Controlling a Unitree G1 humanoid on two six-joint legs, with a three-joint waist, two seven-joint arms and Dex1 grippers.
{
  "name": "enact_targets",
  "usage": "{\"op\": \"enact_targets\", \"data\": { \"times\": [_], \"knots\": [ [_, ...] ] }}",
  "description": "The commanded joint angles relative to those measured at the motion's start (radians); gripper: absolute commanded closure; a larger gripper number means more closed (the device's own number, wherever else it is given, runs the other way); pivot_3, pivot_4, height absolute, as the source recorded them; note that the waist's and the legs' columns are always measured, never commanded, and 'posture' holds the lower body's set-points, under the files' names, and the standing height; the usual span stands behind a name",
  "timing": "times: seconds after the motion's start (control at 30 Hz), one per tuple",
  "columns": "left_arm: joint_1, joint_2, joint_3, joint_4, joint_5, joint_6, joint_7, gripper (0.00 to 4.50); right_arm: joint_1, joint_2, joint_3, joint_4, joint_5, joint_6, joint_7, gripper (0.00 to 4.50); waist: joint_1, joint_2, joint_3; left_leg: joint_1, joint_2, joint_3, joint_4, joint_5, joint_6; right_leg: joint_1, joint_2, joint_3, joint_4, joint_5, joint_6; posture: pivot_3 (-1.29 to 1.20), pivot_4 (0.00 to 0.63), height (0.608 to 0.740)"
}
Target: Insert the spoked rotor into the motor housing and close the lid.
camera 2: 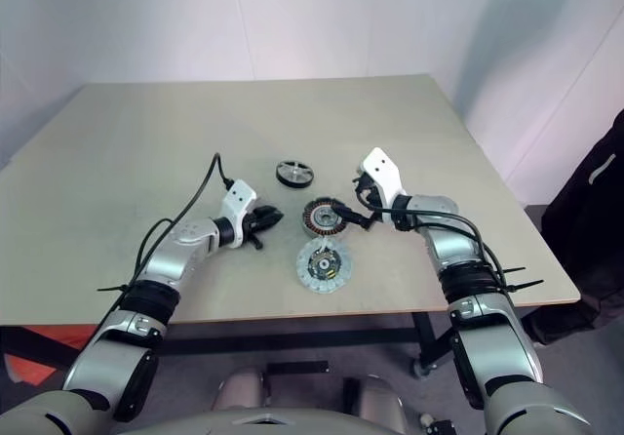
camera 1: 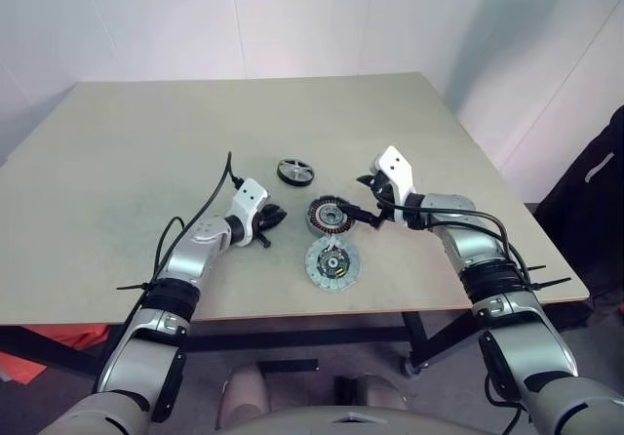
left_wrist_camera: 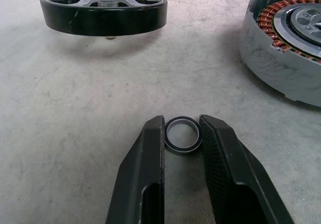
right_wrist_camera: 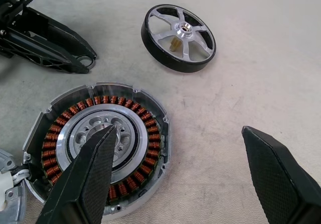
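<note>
Left hand (left_wrist_camera: 183, 133) is closed on a small washer ring (left_wrist_camera: 183, 134), its two black fingers (left_wrist_camera: 145, 158) pressing the ring from either side just above the surface (camera 1: 146, 142). Right hand (right_wrist_camera: 180, 174) stands fully open, gripping nothing; one finger (right_wrist_camera: 93, 176) hangs over the motor housing (right_wrist_camera: 100, 143), the other beside it over bare surface. Motor housing lies flat near the middle of the surface, toward the near edge, between the two hands, copper coils facing up. Spoked rotor (camera 1: 296, 171) lies flat just beyond the housing, toward the far edge, apart from both hands. Lid (camera 1: 332, 263) lies flat just on the near-edge side of the housing; whether the two touch cannot be told.
</note>
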Motion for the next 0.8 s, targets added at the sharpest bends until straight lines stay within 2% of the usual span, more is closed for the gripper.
{"op": "enact_targets", "data": {
  "times": [0.03,0.17,0.4,0.53,0.8],
  "knots": [
    [0.020,0.011,0.036,0.011,-0.029,0.017,0.000,3.79,-0.021,0.000,-0.012,-0.043,0.003,-0.014,-0.004,0.00,0.000,0.000,0.000,0.000,0.000,0.000,0.000,0.000,0.000,0.000,0.000,0.000,0.000,0.000,0.000,0.00,0.000,0.740],
    [0.028,-0.003,0.169,-0.083,-0.211,0.110,-0.044,3.79,-0.017,0.002,-0.010,-0.044,0.001,-0.015,-0.008,0.00,-0.009,0.000,0.000,-0.001,0.000,0.000,0.000,0.000,0.000,-0.001,0.000,0.000,0.000,0.000,0.000,0.00,0.000,0.740],
    [0.026,0.047,0.292,-0.155,-0.360,0.223,-0.071,3.79,-0.018,0.012,-0.007,-0.030,-0.004,-0.022,-0.016,0.00,-0.006,0.000,0.000,-0.006,0.000,0.000,0.000,0.000,0.000,-0.006,0.001,0.000,-0.001,0.000,0.000,0.00,0.000,0.740],
    [-0.001,0.054,0.263,-0.174,-0.361,0.256,-0.085,3.79,-0.030,0.022,-0.008,-0.015,-0.007,-0.028,-0.021,0.00,-0.003,0.000,0.000,-0.006,0.000,0.000,0.000,0.000,0.000,-0.006,0.000,0.000,-0.001,0.000,0.000,0.00,0.000,0.740],
    [-0.087,0.025,0.052,-0.173,-0.257,0.190,-0.200,3.79,-0.042,-0.007,-0.036,0.005,-0.011,-0.040,-0.048,0.00,-0.001,-0.001,0.001,-0.006,0.000,0.000,0.000,0.000,0.000,-0.005,0.000,0.000,-0.001,0.000,0.000,0.00,0.000,0.740]
  ]
}}
